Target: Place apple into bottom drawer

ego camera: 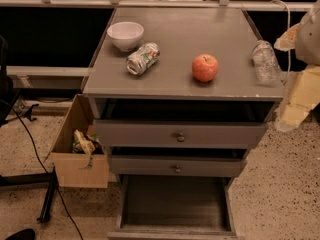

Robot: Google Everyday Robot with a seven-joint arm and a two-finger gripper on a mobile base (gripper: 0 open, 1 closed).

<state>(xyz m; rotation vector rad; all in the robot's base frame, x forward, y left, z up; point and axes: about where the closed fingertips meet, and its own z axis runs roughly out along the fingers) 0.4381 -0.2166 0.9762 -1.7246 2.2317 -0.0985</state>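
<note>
The apple [205, 67] is seen on the grey cabinet top [200, 29], a little right of the middle. It is set apart from the crushed can [142, 58] and the white bowl [125, 35] at the left. A clear plastic bottle [265, 61] is laid near the right edge. Below the two upper drawers [180, 134], the bottom drawer [175, 199] is pulled out. The gripper [299, 96] is found at the right border, beside the cabinet and well apart from the apple; it is open. A cardboard box [75, 169] is placed on the floor at the left.
</note>
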